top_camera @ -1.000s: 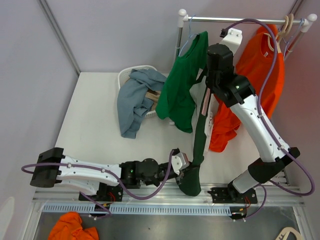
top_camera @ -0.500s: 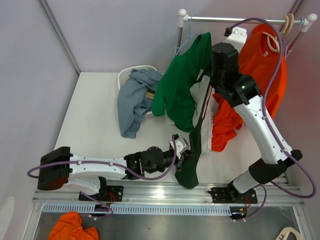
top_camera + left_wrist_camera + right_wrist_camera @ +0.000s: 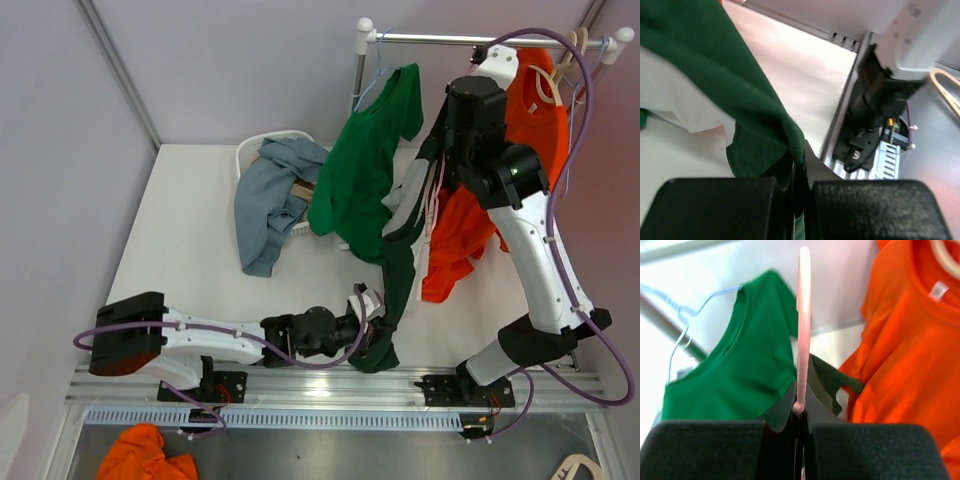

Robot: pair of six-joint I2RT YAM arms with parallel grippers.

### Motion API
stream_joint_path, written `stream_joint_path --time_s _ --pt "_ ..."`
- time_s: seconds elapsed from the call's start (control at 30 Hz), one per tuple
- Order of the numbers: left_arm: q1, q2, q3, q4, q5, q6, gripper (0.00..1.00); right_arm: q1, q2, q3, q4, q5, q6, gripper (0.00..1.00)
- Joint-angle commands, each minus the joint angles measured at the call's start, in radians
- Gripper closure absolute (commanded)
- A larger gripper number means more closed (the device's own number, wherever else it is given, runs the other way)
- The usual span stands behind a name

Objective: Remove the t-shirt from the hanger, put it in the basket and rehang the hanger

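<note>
A dark green t-shirt (image 3: 400, 270) hangs stretched from a pink hanger (image 3: 433, 200). My right gripper (image 3: 440, 165) is shut on the hanger and holds it high, near the rack. In the right wrist view the pink hanger (image 3: 803, 315) rises from between my right gripper's (image 3: 800, 412) jaws, with dark green cloth (image 3: 832, 380) draped beside it. My left gripper (image 3: 375, 335) is shut on the shirt's lower hem near the table's front edge. The left wrist view shows my left gripper (image 3: 800, 165) with the green cloth (image 3: 715, 65) pinched in it.
A brighter green t-shirt (image 3: 365, 170) on a blue wire hanger and an orange t-shirt (image 3: 525, 150) hang on the rack bar (image 3: 480, 40). A white basket (image 3: 255, 155) with a grey-blue shirt (image 3: 265, 200) stands at the back. Orange cloth (image 3: 150, 450) lies below the rail.
My right gripper has lifted the hanger up and to the right, toward the rack. My left gripper still grips the hem, which is now lower but still well above the table. The shirt is pulled longer.
</note>
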Motion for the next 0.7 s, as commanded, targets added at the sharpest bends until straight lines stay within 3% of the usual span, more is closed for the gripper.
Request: stream_joint_path --time_s 0.0,0.17,0.37,0.5,0.67 --pt "0.077 0.022 0.107 -0.081 0.063 -0.051 0.99 0.051 -0.03 0.003 0.027 -0.019 0.034 1.0" --pt "0.293 0.045 0.337 -0.259 0.159 -0.128 0.99 0.085 -0.147 -0.12 -0.03 -0.138 0.095 1.0" --pt "0.427 0.139 0.572 -0.5 0.151 -0.14 0.99 0.085 -0.234 -0.176 -0.125 -0.208 0.103 1.0" --pt "0.442 0.143 0.557 -0.494 0.211 -0.143 0.99 0.085 -0.286 -0.212 -0.099 -0.108 0.064 1.0" --pt "0.436 0.065 0.503 -0.489 0.372 -0.16 0.99 0.067 -0.343 -0.32 0.103 -0.026 -0.071 1.0"
